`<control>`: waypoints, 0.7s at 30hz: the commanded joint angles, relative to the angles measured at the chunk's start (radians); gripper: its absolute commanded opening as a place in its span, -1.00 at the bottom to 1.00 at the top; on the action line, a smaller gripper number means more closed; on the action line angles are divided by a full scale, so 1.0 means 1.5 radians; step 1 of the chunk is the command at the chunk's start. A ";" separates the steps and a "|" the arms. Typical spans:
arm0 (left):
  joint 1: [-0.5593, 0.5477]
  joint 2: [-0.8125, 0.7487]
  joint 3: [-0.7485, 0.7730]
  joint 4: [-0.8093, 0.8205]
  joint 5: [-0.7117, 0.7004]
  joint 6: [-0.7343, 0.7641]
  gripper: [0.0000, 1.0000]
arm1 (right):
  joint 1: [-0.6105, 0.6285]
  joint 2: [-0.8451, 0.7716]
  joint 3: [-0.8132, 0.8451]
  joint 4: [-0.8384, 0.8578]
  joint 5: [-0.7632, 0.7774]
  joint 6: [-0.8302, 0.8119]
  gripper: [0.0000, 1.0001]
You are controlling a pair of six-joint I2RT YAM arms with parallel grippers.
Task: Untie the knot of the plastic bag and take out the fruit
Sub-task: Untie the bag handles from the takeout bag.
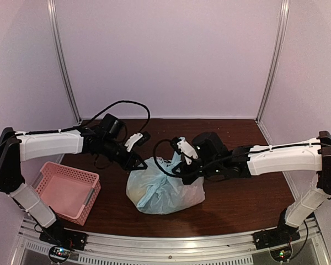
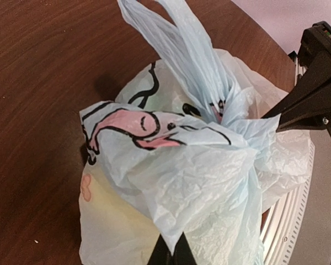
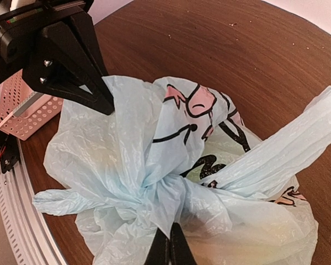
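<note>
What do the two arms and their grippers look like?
The left arm and right arm have white shells with black joints and bases. The left gripper and right gripper are black, with flat tapering fingers. A black cable loops off each wrist.

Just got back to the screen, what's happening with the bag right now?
Both arms are on the plastic bag. The left end effector is shut on a fold of its upper side, and the right end effector is shut on the plastic right beside the knot. The knot is not yet undone, and no fruit is out. The pink basket sits by the left arm, untouched.
</note>
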 commanded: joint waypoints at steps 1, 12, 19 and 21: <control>0.018 -0.024 -0.008 0.035 0.014 -0.002 -1.00 | 0.005 -0.023 -0.009 0.009 0.032 0.015 -1.00; 0.051 -0.035 -0.026 0.049 0.010 -0.011 -1.00 | 0.001 -0.057 -0.039 -0.002 0.085 0.037 -1.00; 0.068 -0.038 -0.030 0.049 0.000 -0.011 -1.00 | -0.007 -0.073 -0.059 -0.009 0.109 0.044 -1.00; 0.073 -0.039 -0.030 0.049 -0.002 -0.010 -1.00 | -0.009 -0.078 -0.063 -0.009 0.111 0.047 -1.00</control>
